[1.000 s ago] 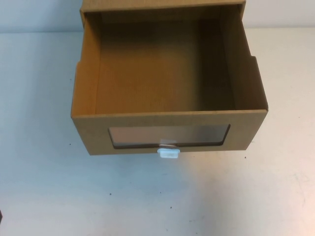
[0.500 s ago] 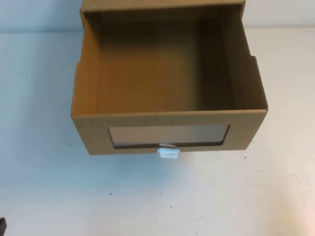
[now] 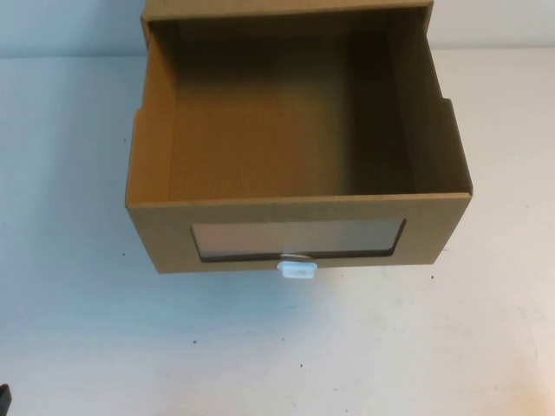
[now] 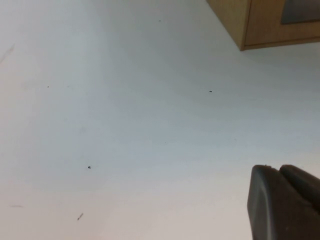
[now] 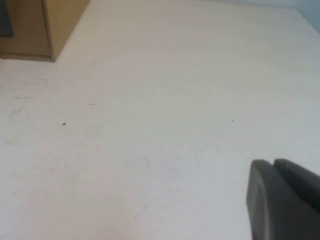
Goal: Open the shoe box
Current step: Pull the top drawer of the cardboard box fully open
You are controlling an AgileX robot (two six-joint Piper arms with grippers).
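White tabletop (image 3: 87, 329) holds open corrugated shoe box (image 3: 165, 234); left pincer (image 4: 278, 172) and right pincer (image 5: 274, 167) hover closed, nearside.

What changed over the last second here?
Almost nothing: a dark sliver at the high view's lower-left edge shifted slightly lower. The shoe box stays open and in place. The left gripper and right gripper stay shut and empty, over the table off the box's near corners.

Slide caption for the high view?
Shoe box open, empty, on table; left gripper at near-left corner, right gripper off-frame.
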